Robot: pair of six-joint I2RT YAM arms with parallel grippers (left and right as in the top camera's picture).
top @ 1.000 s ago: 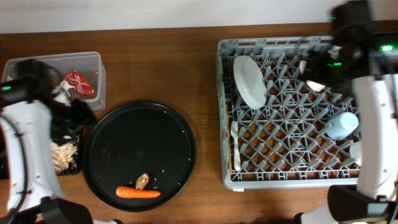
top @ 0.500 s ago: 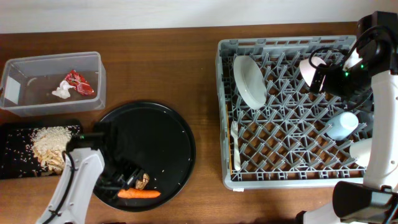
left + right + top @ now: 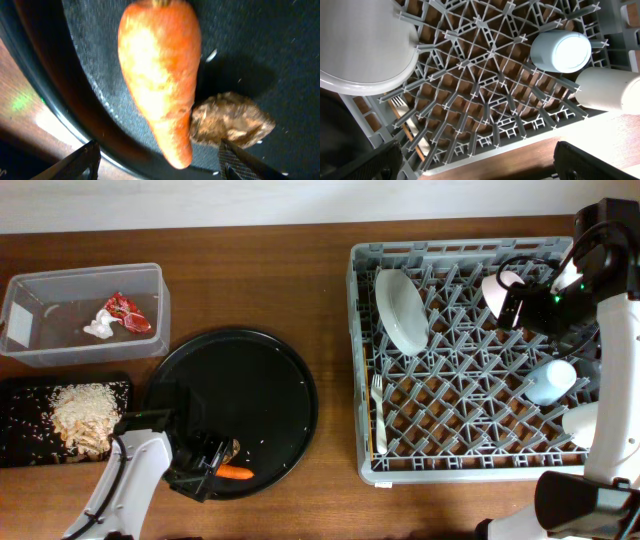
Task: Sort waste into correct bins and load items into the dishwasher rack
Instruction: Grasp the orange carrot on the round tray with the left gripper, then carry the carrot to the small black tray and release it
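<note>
Since half a second earlier, my left arm had slid a little toward the right of the overhead frame, and the round tray had shifted a little up the frame, with the carrot on it, while my right arm had not moved. The left gripper (image 3: 212, 464) stood open, one finger on each side of the carrot's thin end, and neither was pressing on it in the wrist view, so I judged I was lining up a grab, not holding anything yet. The carrot lay in the lower part of the round tray, close to its rim, with the brown lump (image 3: 232, 120) touching its side. That closeness was probably why I had come in at the tip, where the fingers could close without catching the lump too. The red-and-white wrapper (image 3: 125, 312) sat in the clear tub (image 3: 90, 270) at upper left. The pale scraps (image 3: 85, 415) lay in the flat black tray (image 3: 20, 442) below it, which I took to be where the carrot belonged. The right gripper (image 3: 480, 165) hung open and empty over the rack (image 3: 450, 471) on the right. In the rack, the bowl (image 3: 402, 310) leaned on its edge between the pegs, the fork (image 3: 379, 415) lay flat, and the blue cup (image 3: 550, 380) and cream cup (image 3: 580, 420) sat by the right wall.
</note>
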